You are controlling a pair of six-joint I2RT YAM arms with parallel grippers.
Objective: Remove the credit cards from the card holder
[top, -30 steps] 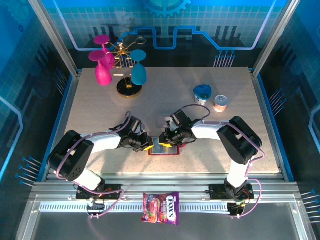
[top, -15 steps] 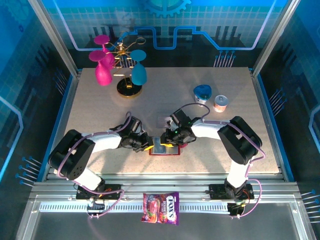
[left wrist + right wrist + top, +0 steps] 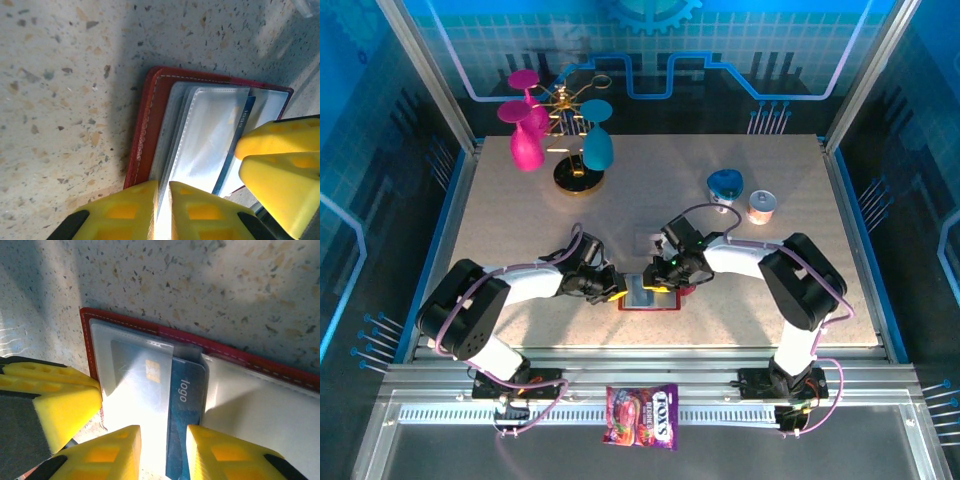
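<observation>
The red card holder lies open on the table near the front, between both arms. Its red border frames clear inner sleeves. A blue credit card marked "logo" pokes out from under a sleeve, and its edge is visible from the left side too. A pale card with a chip sits inside the clear sleeve. My left gripper is slightly open around a sleeve edge of the holder. My right gripper has its fingers apart, straddling the blue card's near end.
A colourful candy bag lies on the front rail. At the back left, a gold stand carries pink and teal glasses. A blue-lidded cup and a small pinkish cup stand at the right rear.
The right arm has shifted very slightly over the holder. The left arm and the holder stay put.
</observation>
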